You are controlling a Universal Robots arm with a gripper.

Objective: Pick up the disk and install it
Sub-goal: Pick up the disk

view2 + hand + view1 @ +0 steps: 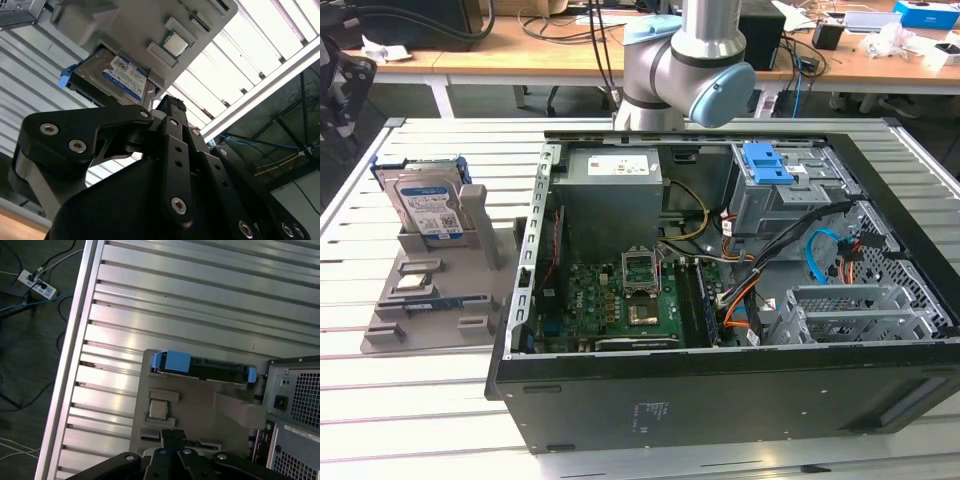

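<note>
Now | arm [690, 70] high beyond case [720, 395] | tool [172, 434] clenched, empty | disk [428, 208] upright in holder [430, 315]

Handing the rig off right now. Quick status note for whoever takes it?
Gripper: hovers over the grey fixture, apart from the disk, carrying nothing that shows.
Disk: upright in its slot on the fixture, on the exterior view's left of the open PC case.
Done: nothing yet; the disk is not picked up.
Left: the pick-up and the install, all of it.
</note>
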